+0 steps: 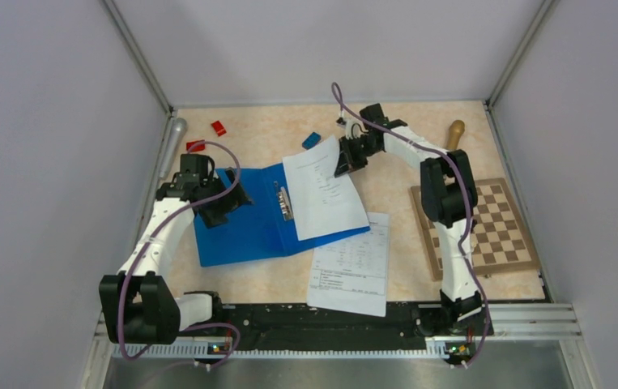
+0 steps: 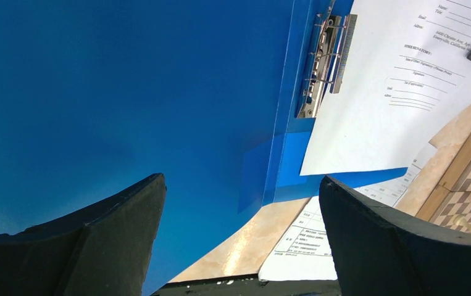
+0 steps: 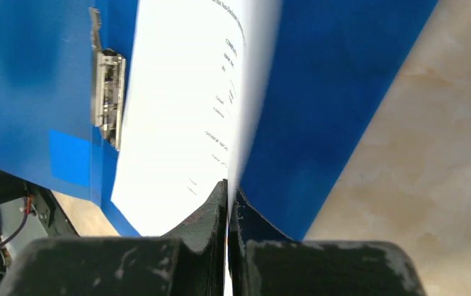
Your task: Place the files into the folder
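The blue folder (image 1: 245,223) lies open on the table, its metal clip (image 1: 284,201) at the spine. One white printed sheet (image 1: 321,194) lies on the folder's right half, its right edge lifted. My right gripper (image 1: 344,166) is shut on that sheet's right edge; the right wrist view shows the paper (image 3: 183,111) pinched between the shut jaws (image 3: 228,188). A second printed sheet (image 1: 354,263) lies on the table in front of the folder. My left gripper (image 1: 223,203) is open and empty, just above the folder's left cover (image 2: 128,92). The clip (image 2: 325,61) shows in the left wrist view.
A wooden chessboard (image 1: 483,227) lies at the right. A small blue block (image 1: 312,139), red pieces (image 1: 219,128), a wooden pestle (image 1: 455,134) and a grey cylinder (image 1: 172,142) lie at the back. White walls enclose the table.
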You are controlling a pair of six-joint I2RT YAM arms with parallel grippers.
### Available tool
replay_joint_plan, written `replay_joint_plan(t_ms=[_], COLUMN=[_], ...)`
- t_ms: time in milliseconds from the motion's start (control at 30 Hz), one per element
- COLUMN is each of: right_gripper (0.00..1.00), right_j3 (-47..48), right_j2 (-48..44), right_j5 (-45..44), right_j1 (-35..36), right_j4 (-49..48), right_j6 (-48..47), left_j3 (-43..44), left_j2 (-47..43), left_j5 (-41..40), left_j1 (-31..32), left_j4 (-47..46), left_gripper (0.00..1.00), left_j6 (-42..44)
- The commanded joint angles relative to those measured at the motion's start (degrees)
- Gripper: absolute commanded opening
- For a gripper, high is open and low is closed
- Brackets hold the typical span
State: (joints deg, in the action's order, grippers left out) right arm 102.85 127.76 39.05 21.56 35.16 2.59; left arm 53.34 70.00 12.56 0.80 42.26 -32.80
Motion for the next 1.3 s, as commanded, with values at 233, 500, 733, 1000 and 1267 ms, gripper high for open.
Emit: replay_joint_plan(t_ms=[233, 500, 733, 1000, 1267], right_gripper=[0.3, 0.47, 0.47, 0.0, 0.0], right_j3=[-8.3, -16.1, -21.5, -22.7, -20.7], right_j2=[-3.6, -6.5, -10.6, -13.9, -16.3], right_j5=[2.6, 5.2, 4.3, 5.5, 14.0], right_j1=[-0.3, -0.3, -0.2, -0.4, -0.5], right_j4=[-12.5, -20.3, -21.3, -22.1, -24.9], right_j6=[10.6, 15.7, 15.6, 14.5, 16.7], left_j3=[-0.5, -1.3, -1.2, -1.4, -1.7], left_j2=[-0.8, -1.3, -1.3, -0.9, -1.0], left_j5=[0.3, 0.6, 0.7, 0.9, 0.8], left_j1=[-0.3, -0.3, -0.2, -0.3, -0.3], left_j4=[-0.9, -1.3, -1.3, -1.5, -1.5], left_gripper=[0.99, 0.99, 0.99, 0.99, 0.99], left_j6=[0.8, 0.7, 0.7, 0.6, 0.5])
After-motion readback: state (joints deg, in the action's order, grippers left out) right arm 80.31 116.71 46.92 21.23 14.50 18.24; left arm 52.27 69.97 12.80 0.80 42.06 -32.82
